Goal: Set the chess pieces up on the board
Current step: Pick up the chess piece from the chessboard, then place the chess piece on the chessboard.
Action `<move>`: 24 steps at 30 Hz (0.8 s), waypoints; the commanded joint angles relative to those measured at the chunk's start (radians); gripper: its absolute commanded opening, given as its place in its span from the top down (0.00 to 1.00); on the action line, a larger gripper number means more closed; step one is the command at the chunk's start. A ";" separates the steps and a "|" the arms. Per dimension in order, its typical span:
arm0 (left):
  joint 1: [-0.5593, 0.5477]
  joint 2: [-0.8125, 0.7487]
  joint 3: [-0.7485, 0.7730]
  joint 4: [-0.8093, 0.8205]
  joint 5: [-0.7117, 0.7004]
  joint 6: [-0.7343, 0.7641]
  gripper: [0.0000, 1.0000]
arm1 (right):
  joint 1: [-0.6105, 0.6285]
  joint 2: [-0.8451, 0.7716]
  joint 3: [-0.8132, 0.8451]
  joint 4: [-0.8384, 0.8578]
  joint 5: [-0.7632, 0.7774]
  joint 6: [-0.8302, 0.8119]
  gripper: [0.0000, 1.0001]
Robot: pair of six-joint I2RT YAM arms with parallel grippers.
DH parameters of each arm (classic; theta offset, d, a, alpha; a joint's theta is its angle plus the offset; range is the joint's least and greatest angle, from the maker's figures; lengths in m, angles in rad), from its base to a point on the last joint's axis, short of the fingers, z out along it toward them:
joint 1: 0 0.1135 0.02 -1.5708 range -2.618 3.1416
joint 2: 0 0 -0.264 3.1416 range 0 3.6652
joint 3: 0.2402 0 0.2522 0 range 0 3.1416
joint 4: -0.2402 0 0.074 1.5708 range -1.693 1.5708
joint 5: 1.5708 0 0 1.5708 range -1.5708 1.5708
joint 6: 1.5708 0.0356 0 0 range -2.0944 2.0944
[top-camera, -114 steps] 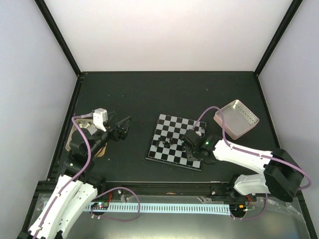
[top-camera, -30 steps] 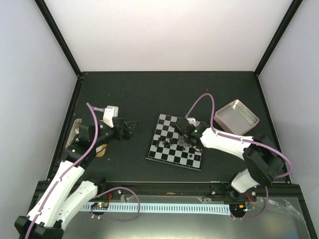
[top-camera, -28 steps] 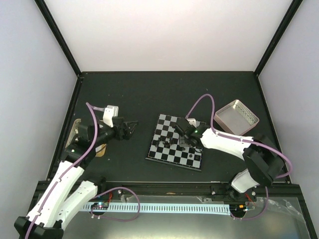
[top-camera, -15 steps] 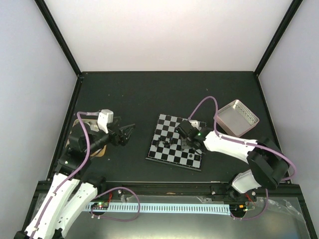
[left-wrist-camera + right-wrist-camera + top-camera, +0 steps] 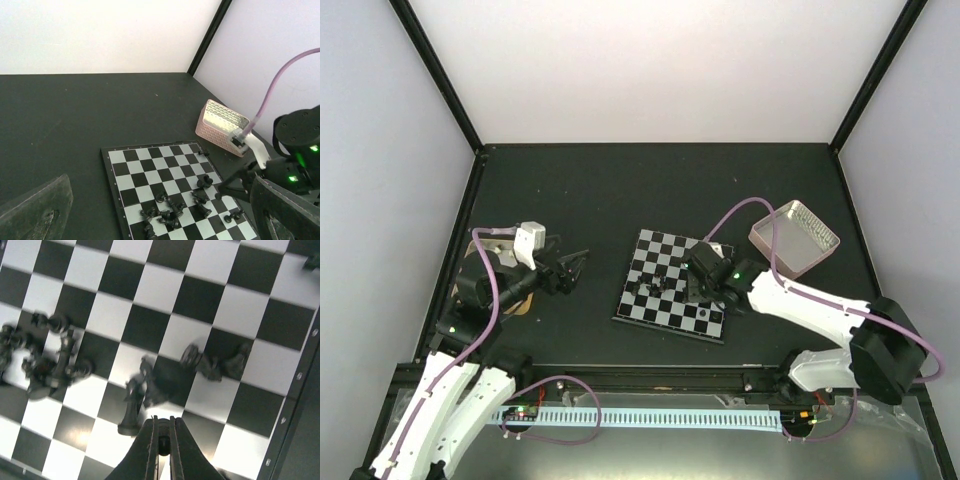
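Note:
The board (image 5: 656,258) of black and pale checks lies mid-table; it also shows in the left wrist view (image 5: 150,165) and fills the right wrist view (image 5: 200,295). Several tiny black chess pieces (image 5: 655,288) lie tumbled on its near half (image 5: 170,215), a heap at the left (image 5: 50,365). None of them stands upright. My right gripper (image 5: 161,440) hovers over the board (image 5: 694,290), shut on a small round-headed piece (image 5: 162,444). My left gripper (image 5: 576,266) is open and empty, left of the board.
A pink-rimmed metal tray (image 5: 796,238) stands right of the board, also in the left wrist view (image 5: 220,124). A tan tray (image 5: 472,268) lies partly under my left arm. One lone piece (image 5: 202,152) lies at the board's far right corner.
My right gripper has shifted a little toward the board's near right, still holding its piece. My left arm has drawn back to the left, away from the board.

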 commanded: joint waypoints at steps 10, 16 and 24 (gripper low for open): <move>-0.001 -0.005 -0.002 0.010 -0.030 0.012 0.01 | 0.114 0.004 -0.050 -0.055 -0.104 0.004 0.99; -0.001 0.000 -0.002 0.004 -0.030 0.013 0.01 | 0.120 0.055 -0.055 -0.020 -0.132 -0.014 0.98; -0.002 0.006 -0.001 0.001 -0.031 0.013 0.01 | 0.120 0.069 -0.058 -0.009 -0.077 -0.013 0.96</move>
